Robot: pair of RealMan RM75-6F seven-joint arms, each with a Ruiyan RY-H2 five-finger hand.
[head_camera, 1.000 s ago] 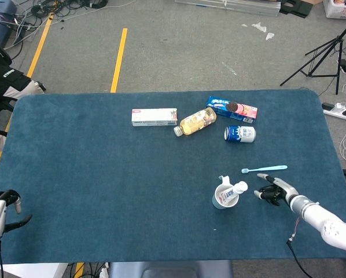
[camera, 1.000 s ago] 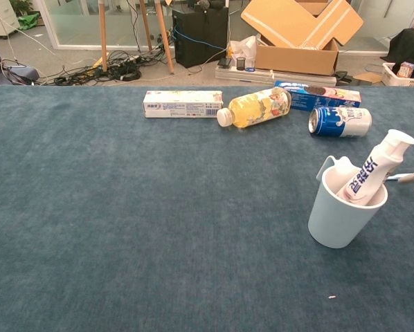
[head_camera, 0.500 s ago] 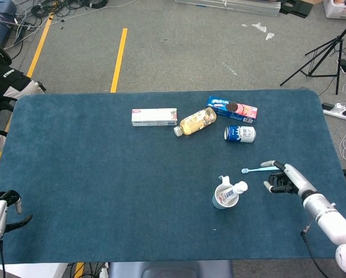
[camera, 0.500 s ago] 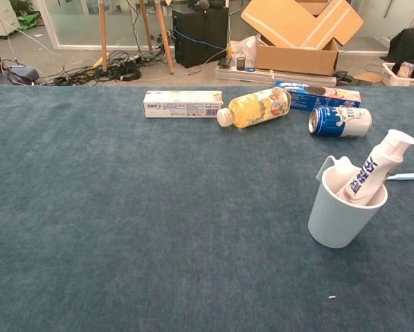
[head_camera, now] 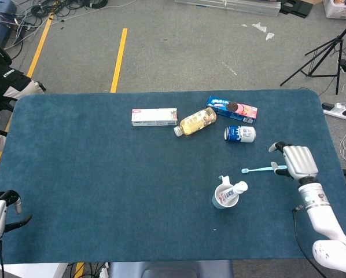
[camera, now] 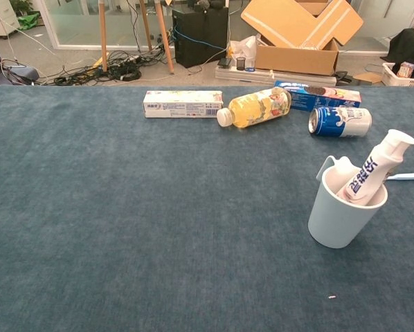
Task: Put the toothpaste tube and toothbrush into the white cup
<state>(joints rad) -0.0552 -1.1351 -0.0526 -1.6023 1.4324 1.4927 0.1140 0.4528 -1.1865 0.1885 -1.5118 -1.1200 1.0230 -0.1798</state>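
The white cup [head_camera: 224, 199] [camera: 338, 216] stands on the blue table near its right front. The toothpaste tube [head_camera: 235, 190] [camera: 373, 169] leans inside it, cap up. Just behind the cup, the light blue toothbrush [head_camera: 260, 169] [camera: 409, 176] lies flat on the cloth. My right hand [head_camera: 295, 161] hovers over the handle end of the toothbrush, back of the hand up, holding nothing. The chest view shows the brush lying free on the table. At the front left corner, my left hand [head_camera: 0, 209] is empty with its fingers apart.
Along the back lie a toothpaste box [head_camera: 154, 116] [camera: 183, 104], a yellow bottle on its side [head_camera: 196, 121] [camera: 257, 107], a cookie packet [head_camera: 232, 109] [camera: 316, 96] and a blue can [head_camera: 240, 134] [camera: 340, 121]. The table's right edge [head_camera: 335, 150] is close to my right hand.
My right hand rose from the cloth beside the cup and moved back and to the right, ending above the toothbrush handle. The toothbrush, cup and tube stayed put.
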